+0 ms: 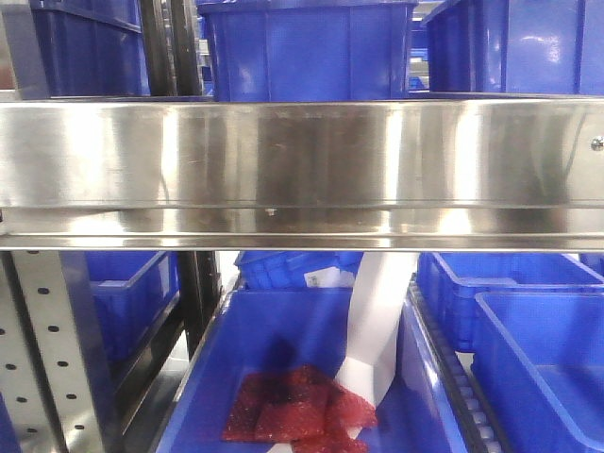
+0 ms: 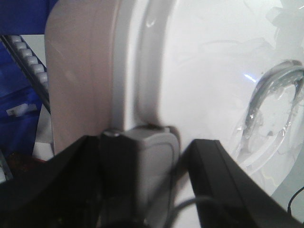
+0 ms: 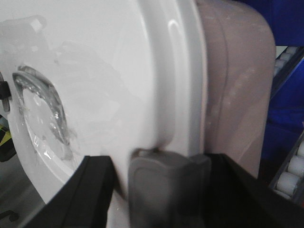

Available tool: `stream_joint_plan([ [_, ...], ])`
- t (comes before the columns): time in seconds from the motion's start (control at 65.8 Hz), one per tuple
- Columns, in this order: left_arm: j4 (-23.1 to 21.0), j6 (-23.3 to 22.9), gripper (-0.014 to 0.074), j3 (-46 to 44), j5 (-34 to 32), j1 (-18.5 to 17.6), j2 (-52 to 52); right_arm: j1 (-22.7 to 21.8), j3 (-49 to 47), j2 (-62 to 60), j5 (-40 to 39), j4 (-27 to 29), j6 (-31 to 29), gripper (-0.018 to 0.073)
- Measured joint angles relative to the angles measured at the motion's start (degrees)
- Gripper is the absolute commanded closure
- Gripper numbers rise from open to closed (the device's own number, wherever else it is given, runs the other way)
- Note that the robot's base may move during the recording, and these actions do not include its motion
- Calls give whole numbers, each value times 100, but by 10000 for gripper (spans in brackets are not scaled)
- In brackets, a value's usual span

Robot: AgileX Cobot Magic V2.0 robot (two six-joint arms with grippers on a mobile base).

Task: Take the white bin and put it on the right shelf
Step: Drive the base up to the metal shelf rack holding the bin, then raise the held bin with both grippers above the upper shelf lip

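With left pincer [image 2: 178,153] and right pincer [image 3: 121,172] each clamped on the lid rim of the bin [image 2: 199,71], holding it aloft between them, raise both evenly so it clears the shelf [image 1: 302,160].

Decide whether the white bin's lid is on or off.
On. In both wrist views the glossy lid sits flush over the white bin's pinkish wall, with a grey clasp at its edge.

- white bin [image 2: 204,71]: overflows both wrist views, all edges cropped, base unseen
- left tool [image 2: 161,175], right tool [image 3: 166,185]: blurred against the white bin's lid rim, grip unclear
- right shelf [image 1: 302,160]: rail ends cropped, partly masks blue bins [image 1: 307,47]
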Motion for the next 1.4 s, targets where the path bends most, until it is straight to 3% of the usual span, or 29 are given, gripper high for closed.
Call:
stream_joint_plan([
  [0.867,-47,0,378,0,71,0,13,0,0,0,0,0,0,147],
  [1.201,-607,21,377,0,133,22,749,-14,0,733,-287,512,258,147],
  [1.399,-1194,144,374,0,17,31,1371,-26,0,1345,-446,829,268,147],
])
